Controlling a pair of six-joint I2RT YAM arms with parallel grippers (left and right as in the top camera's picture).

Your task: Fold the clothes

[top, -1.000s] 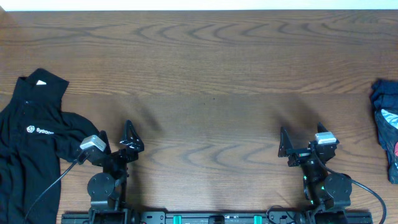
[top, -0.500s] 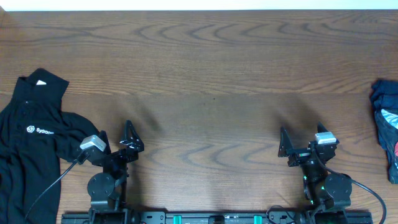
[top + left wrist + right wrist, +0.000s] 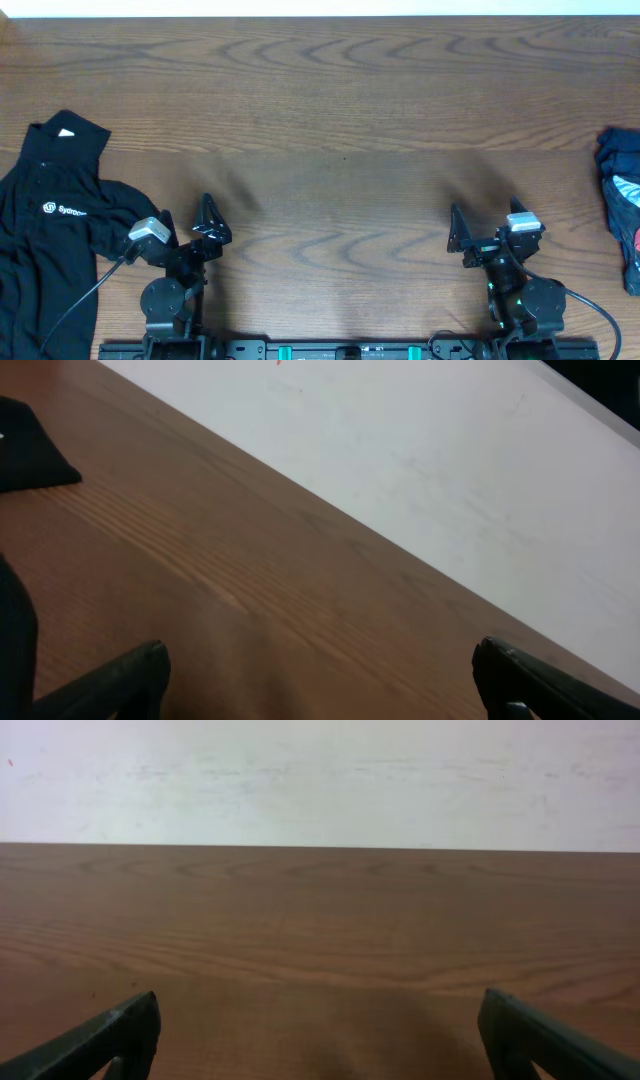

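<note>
The black collared shirt with a small white chest logo (image 3: 45, 230) lies flat at the left side of the brown wood-grain table (image 3: 340, 100). Its collar points to the far side and its body runs toward the near edge, so its long axis goes far-to-near, and part of it is cut off by the picture's left border. It sits directly to the left of the left gripper (image 3: 187, 215), with one sleeve reaching just beside that arm's wrist. The left arm is clearly the nearer one.

In the left wrist view a corner of the black cloth shows at the upper left, and the left gripper (image 3: 320, 670) looks out over bare wood with its jaws spread wide, holding nothing.

The right gripper (image 3: 484, 212) is likewise wide apart and empty. Its own camera shows only table and wall ahead of the right gripper (image 3: 320, 1020).

A crumpled heap of dark blue cloth with flecks of white and red (image 3: 622, 200) lies at the table's right edge, off to that arm's right. The middle of the table between the arms looks to be the folding ground — I judge the shirt must first be drawn rightward into it.
</note>
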